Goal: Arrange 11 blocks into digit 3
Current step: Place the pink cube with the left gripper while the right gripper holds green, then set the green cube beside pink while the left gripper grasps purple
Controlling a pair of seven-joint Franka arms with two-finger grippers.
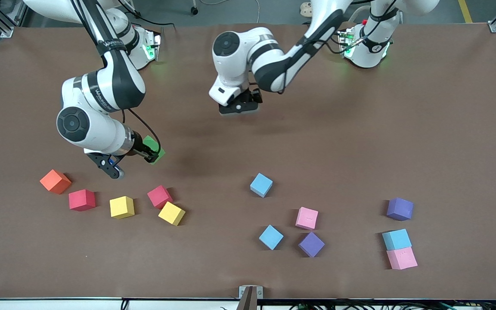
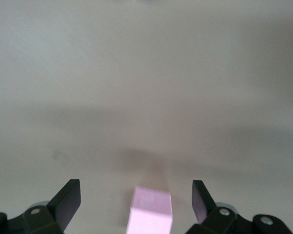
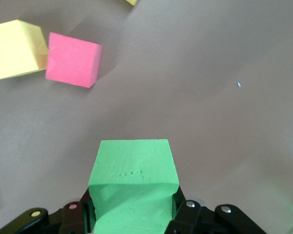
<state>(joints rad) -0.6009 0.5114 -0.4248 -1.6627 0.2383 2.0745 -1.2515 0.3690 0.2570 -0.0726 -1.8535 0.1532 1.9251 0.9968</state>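
While the table [image 1: 446, 129] carries most blocks loose along its camera-side edge, the left gripper [image 2: 136, 202] hangs mid-table, fingers spread well above a pink block [image 2: 151, 212] it has let go. The right gripper [image 1: 150, 153] pinches the green block [image 1: 155, 149] aloft; a skewed release could misalign the digit.

The right arm comes down from the upper left of the front view, its elbow bent at centre left and its wrist turned toward the frame's middle. The right gripper [image 1: 151, 154] sits at left of centre, its jaws clamped on the green block [image 1: 155, 148], which fills the lower middle of the right wrist view. The left arm enters from the upper right and folds toward the upper centre. The left gripper [image 1: 239, 107] points down there, jaws spread wide apart, a pink block [image 2: 151, 210] loose on the table below.
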